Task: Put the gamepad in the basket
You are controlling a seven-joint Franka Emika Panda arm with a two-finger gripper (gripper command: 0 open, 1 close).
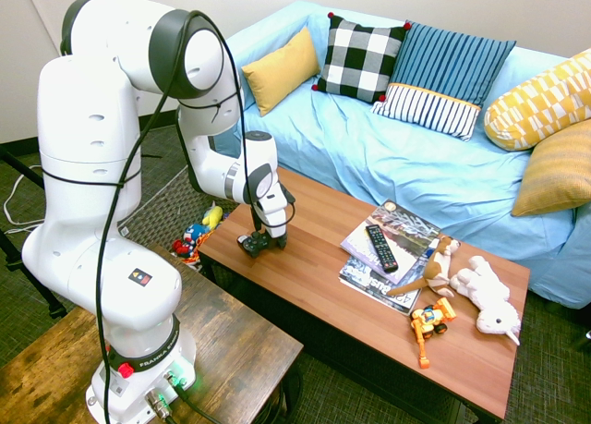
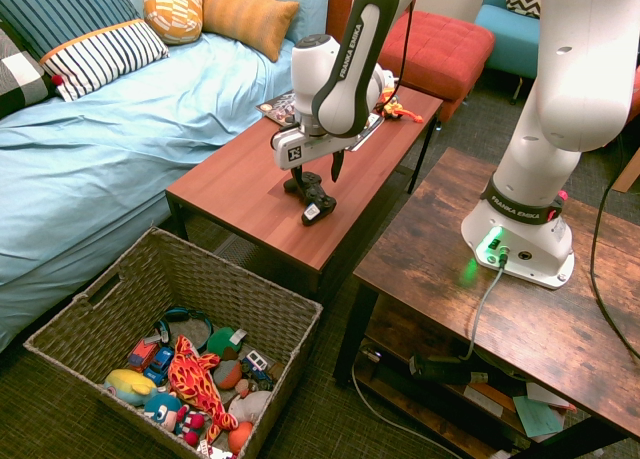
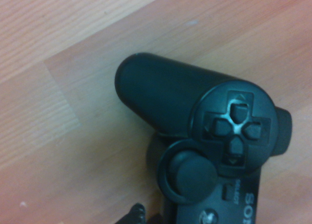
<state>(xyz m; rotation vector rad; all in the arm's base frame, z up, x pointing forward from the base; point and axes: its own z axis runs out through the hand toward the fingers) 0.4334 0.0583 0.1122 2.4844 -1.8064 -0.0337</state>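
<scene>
In the second exterior view, the basket (image 2: 225,294) sits at seven o'clock from the gamepad (image 2: 316,201), which lies on the coffee table (image 2: 230,187). The gripper (image 2: 317,180) is open, fingers about the gamepad. It should handle light, stiff, slightly slippery; pinch its middle, clear of sticks.

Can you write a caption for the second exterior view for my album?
Robot's open gripper reaches for the gamepad, near a basket of toys.
</scene>
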